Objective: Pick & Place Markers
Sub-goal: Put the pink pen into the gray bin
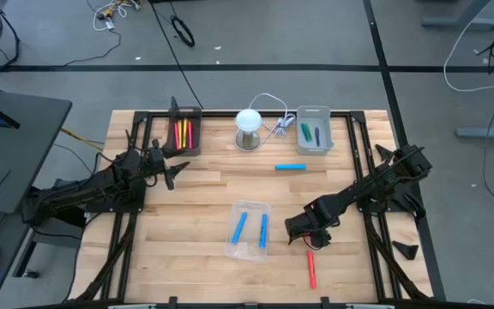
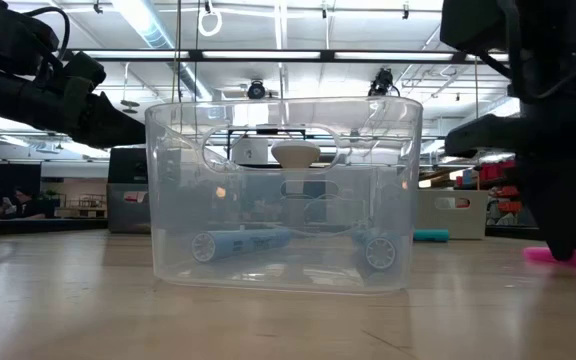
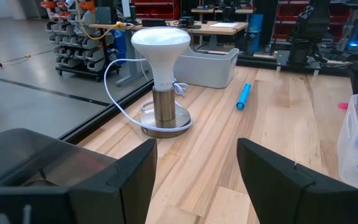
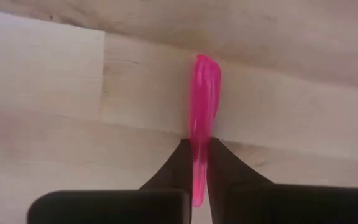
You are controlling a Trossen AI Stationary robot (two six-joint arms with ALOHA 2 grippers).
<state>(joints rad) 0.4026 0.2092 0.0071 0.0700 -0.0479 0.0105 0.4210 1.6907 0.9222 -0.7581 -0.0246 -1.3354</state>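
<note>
High view, from the left: the left end effector (image 1: 177, 174) hangs with fingers spread and nothing between them, just in front of the black tray (image 1: 183, 114) that holds red and yellow markers (image 1: 183, 134). On the wooden worktop (image 1: 195, 215), the clear tray (image 1: 249, 230) holds two blue markers (image 1: 239, 227). Behind it stands a lamp (image 1: 248, 128), then a loose blue marker (image 1: 290, 167) and the grey tray (image 1: 314, 130). The right end effector (image 4: 196, 167) is closed just above the red marker (image 4: 202, 112), lying on the worktop.
</note>
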